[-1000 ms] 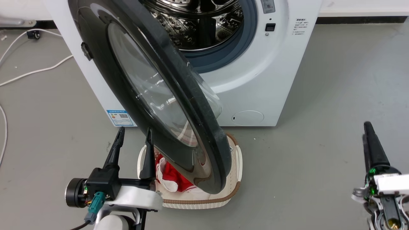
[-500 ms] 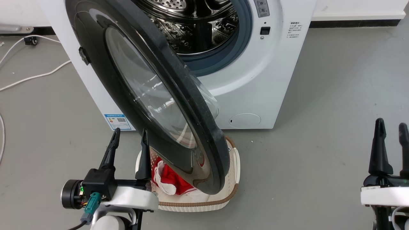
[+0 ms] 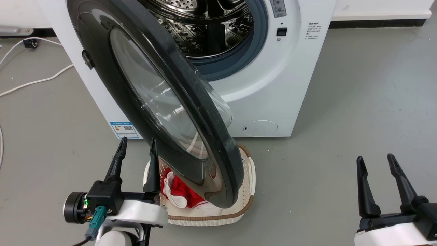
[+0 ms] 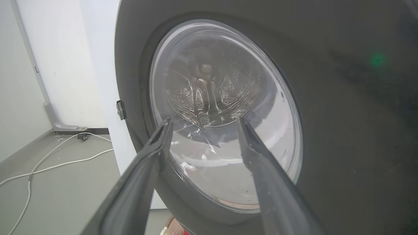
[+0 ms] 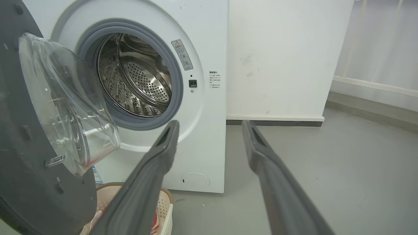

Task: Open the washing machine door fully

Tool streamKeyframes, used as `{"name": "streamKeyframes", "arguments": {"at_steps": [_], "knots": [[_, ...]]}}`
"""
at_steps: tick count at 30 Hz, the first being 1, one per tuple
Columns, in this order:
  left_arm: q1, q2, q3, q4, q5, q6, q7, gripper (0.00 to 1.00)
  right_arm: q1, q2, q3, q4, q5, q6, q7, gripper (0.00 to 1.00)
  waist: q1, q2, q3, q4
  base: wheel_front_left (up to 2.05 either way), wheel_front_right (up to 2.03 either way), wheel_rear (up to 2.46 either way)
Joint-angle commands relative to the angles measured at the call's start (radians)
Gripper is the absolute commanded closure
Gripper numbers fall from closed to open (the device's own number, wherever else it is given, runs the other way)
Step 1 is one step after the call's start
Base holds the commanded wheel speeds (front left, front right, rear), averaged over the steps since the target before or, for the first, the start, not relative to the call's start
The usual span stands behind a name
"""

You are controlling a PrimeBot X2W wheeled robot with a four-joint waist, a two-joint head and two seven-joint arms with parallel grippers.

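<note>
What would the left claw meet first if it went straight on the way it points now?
Most likely the washing machine door: the open left claw points at the outer face of its glass centre, with nothing between them. Depth is unclear, but the gap looks small.

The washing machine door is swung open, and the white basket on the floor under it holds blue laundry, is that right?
Not quite. The laundry in the basket is red and white, not blue, as the head view shows. The washing machine door is indeed swung open, with the basket on the floor under it.
</note>
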Motion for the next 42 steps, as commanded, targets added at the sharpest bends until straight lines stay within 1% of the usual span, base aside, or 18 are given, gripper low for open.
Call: {"name": "streamKeyframes", "arguments": {"at_steps": [1, 6, 11, 12, 13, 14, 17, 20, 25, 30, 34, 40, 42], "knots": [[0.008, 0.001, 0.002, 0.000, 0.007, -0.002, -0.003, 0.00, 0.009, 0.005, 0.003, 0.007, 0.011, -0.001, -0.006, 0.00, 0.0000, 0.0000, 0.001, -0.002, 0.00, 0.00, 0.00], [0.005, 0.001, 0.002, 0.003, 0.012, -0.005, -0.003, 0.00, -0.008, 0.005, 0.010, 0.024, 0.032, -0.001, -0.013, 0.00, 0.0000, 0.0000, 0.001, -0.003, 0.00, 0.00, 0.00], [0.005, 0.001, 0.002, 0.008, 0.014, -0.008, -0.003, 0.00, -0.015, 0.005, 0.010, 0.028, 0.028, -0.001, -0.018, 0.00, 0.0000, 0.0000, 0.002, -0.002, 0.00, 0.00, 0.00], [0.006, 0.001, 0.002, 0.009, 0.012, -0.008, -0.003, 0.23, -0.015, 0.005, 0.010, 0.029, 0.029, -0.001, -0.019, 0.00, 0.0000, 0.0000, 0.002, -0.002, 0.00, 0.00, 0.00], [0.006, 0.001, 0.003, 0.010, 0.011, -0.009, -0.003, 0.69, -0.015, 0.005, 0.010, 0.028, 0.029, -0.001, -0.020, 0.00, 0.0000, 0.0000, 0.001, -0.002, 0.00, 0.00, 0.00], [0.006, 0.001, 0.002, 0.009, 0.011, -0.011, -0.003, 1.00, -0.015, 0.005, 0.011, 0.029, 0.029, -0.001, -0.021, 0.00, 0.0000, 0.0000, 0.001, -0.002, 0.00, 0.00, 0.00], [0.010, 0.001, 0.000, 0.011, 0.004, -0.019, -0.003, 1.00, -0.009, 0.005, 0.012, 0.030, 0.030, -0.001, -0.020, 0.00, 0.0000, 0.0000, -0.001, -0.001, 0.00, 0.00, 0.00], [0.009, 0.001, -0.001, 0.005, -0.004, -0.019, -0.003, 1.00, -0.006, 0.005, 0.014, 0.029, 0.033, -0.001, -0.020, 0.00, 0.0000, 0.0000, 0.000, -0.001, 0.00, 0.00, 0.00], [-0.021, 0.001, 0.006, -0.024, -0.026, -0.003, -0.003, 1.00, -0.002, 0.005, 0.012, 0.025, 0.035, -0.001, -0.020, 0.00, 0.0000, 0.0000, 0.003, 0.002, 0.00, 0.00, 0.00], [-0.066, 0.001, 0.011, -0.095, -0.029, 0.011, -0.003, 1.00, 0.000, 0.005, 0.006, 0.024, 0.038, -0.001, -0.020, 0.00, 0.0000, 0.0000, 0.004, 0.005, 0.00, 0.00, 0.00], [-0.115, 0.001, 0.013, -0.189, -0.016, 0.022, -0.003, 1.00, -0.002, 0.005, 0.001, 0.027, 0.041, -0.001, -0.020, 0.00, 0.0000, 0.0000, 0.005, 0.006, 0.00, 0.00, 0.00], [-0.193, 0.001, 0.015, -0.375, 0.019, 0.050, -0.002, 1.00, -0.002, 0.005, -0.007, 0.027, 0.042, -0.001, -0.020, 0.00, 0.0000, 0.0000, 0.005, 0.005, 0.00, 0.00, 0.00], [-0.219, 0.000, 0.011, -0.431, 0.032, 0.052, -0.002, 1.00, -0.002, 0.005, -0.010, 0.026, 0.044, -0.001, -0.018, 0.00, 0.0000, 0.0000, 0.007, 0.005, 0.00, 0.00, 0.00]]}}
